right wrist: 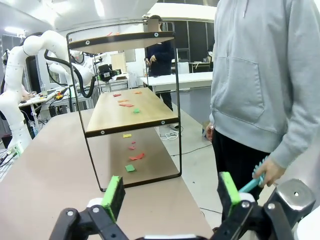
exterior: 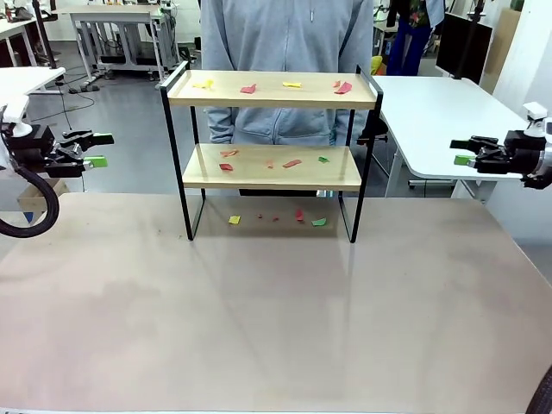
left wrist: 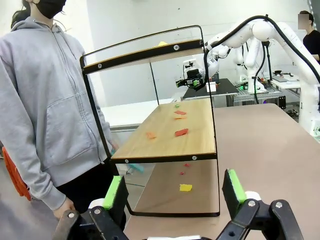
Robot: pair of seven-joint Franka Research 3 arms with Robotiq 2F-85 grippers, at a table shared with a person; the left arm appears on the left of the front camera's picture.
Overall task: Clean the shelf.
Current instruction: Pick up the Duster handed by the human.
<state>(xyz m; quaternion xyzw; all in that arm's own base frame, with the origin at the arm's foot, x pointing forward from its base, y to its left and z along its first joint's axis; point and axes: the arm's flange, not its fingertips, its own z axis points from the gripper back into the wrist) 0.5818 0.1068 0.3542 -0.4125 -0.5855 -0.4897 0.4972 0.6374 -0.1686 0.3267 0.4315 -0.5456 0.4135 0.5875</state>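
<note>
The shelf (exterior: 272,178) stands upright at the far edge of the table (exterior: 259,328) — two light wood boards in a thin black frame. Small coloured bits (exterior: 291,163) lie on both boards.

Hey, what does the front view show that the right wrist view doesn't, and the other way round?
Front view: red and yellow scraps on the top board seen from above. Right wrist view: a teal brush-like tool in the person's hand. Both: the shelf, more scraps on its lower board, loose scraps on the table beneath, the person in grey, and the left gripper and right gripper, both open.
</note>
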